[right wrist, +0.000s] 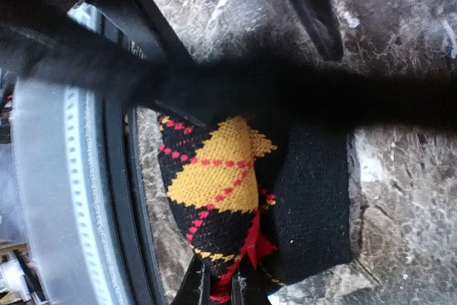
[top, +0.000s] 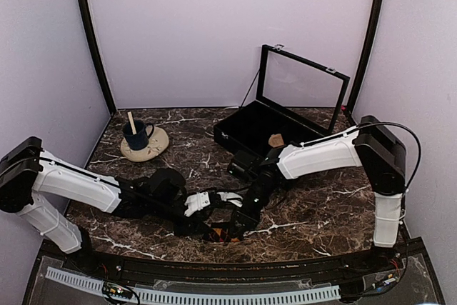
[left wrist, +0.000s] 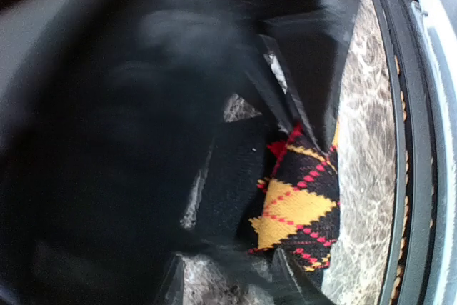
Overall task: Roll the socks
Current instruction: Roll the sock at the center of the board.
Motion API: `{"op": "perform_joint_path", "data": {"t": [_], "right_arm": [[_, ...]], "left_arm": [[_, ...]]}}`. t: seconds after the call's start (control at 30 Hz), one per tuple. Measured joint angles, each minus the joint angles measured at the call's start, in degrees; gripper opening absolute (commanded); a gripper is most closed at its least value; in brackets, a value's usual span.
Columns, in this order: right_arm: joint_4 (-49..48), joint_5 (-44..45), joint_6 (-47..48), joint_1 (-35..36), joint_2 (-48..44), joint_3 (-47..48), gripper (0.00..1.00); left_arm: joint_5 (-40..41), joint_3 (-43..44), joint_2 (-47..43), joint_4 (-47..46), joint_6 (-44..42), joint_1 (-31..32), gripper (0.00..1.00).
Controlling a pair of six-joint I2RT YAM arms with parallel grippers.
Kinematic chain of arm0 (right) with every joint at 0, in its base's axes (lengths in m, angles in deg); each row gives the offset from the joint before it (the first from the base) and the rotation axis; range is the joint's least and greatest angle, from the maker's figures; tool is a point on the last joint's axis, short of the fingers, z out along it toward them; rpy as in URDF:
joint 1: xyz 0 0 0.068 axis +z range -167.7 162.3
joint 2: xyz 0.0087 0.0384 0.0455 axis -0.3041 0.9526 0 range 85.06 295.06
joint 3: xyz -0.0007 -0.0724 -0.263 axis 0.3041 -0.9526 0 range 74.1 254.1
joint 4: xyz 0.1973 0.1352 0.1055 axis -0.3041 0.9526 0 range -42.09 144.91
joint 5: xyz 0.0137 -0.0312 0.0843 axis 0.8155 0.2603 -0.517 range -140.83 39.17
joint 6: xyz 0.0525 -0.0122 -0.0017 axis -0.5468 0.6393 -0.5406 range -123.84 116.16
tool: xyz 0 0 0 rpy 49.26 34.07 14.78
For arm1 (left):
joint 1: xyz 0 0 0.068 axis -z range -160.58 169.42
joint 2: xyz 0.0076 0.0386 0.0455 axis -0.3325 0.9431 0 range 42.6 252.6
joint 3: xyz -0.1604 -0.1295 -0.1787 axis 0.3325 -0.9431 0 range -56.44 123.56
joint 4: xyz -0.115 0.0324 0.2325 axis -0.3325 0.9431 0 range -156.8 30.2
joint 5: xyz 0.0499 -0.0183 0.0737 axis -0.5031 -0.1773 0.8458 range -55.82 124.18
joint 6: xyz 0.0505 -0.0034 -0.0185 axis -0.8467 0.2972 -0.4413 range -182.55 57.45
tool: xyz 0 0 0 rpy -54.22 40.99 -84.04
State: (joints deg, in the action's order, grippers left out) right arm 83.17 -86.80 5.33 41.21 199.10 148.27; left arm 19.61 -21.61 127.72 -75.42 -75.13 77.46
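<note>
Here the right end effector (right wrist: 221, 287) pinches the argyle sock (right wrist: 214, 183); left end effector (top: 214, 213): cannot tell.

Overhead it's soft, even light, the pale walls (top: 214, 26) tinted lilac and the corner posts (top: 89, 33) bowing at the edges. The left wrist view is dim and smeared with blur, only the argyle sock (left wrist: 296, 205) sharp. The right wrist shot has a black blurred band across the top, the pattern crisp and the near rail (right wrist: 50, 176) glaring pale.

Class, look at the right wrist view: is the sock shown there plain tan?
No, the sock is black with yellow-orange diamonds and red dotted lines.
</note>
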Motion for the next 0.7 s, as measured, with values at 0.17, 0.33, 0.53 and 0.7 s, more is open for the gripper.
{"op": "perform_joint_path", "data": {"t": [0.17, 0.33, 0.53, 0.7], "right_arm": [[2.5, -4.6, 1.1, -1.0, 2.3, 3.0, 0.00], [3.7, -7.2, 1.5, -1.0, 2.6, 4.0, 0.00], [4.0, -9.0, 2.5, -1.0, 2.6, 4.4, 0.00], [4.1, -8.2, 1.4, -1.4, 2.6, 3.9, 0.00]], "left_arm": [[6.4, -2.0, -2.9, -0.6, -1.7, 3.0, 0.46], [12.4, -2.5, -4.7, -0.6, -2.9, 5.2, 0.47], [19.8, -3.5, -6.7, -0.6, -3.3, 7.3, 0.48], [23.9, -5.3, -8.6, -0.8, -2.6, 8.3, 0.49]]}}
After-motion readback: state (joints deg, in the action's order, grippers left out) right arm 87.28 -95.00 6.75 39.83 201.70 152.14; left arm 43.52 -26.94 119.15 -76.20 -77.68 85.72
